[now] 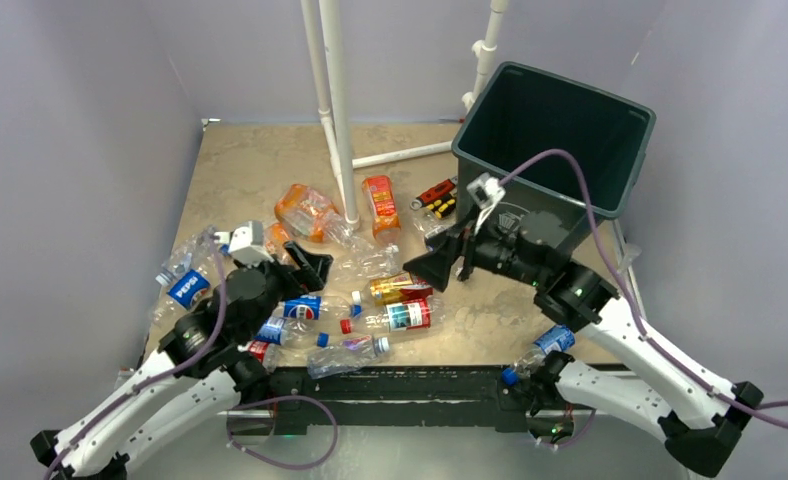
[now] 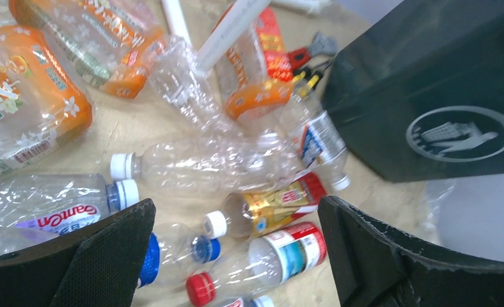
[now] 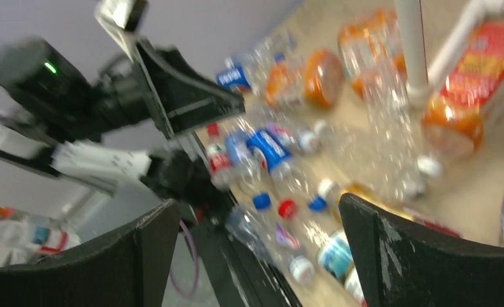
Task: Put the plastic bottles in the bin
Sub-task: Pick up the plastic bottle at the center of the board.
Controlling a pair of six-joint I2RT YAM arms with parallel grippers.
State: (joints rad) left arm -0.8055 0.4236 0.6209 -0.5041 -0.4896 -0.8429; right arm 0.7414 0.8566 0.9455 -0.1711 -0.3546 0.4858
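Several crushed plastic bottles lie scattered over the left and middle of the table. One more bottle lies at the near edge on the right. The dark green bin stands at the back right, its white symbol toward me. My left gripper is open and empty above a red-capped bottle and a gold-labelled bottle. My right gripper is open and empty, in front of the bin and above the bottles. Its wrist view is blurred.
A white pipe frame stands at the back middle among orange-labelled bottles. Small red, yellow and black tools lie beside the bin. Grey walls close in the table on three sides. The left arm shows in the right wrist view.
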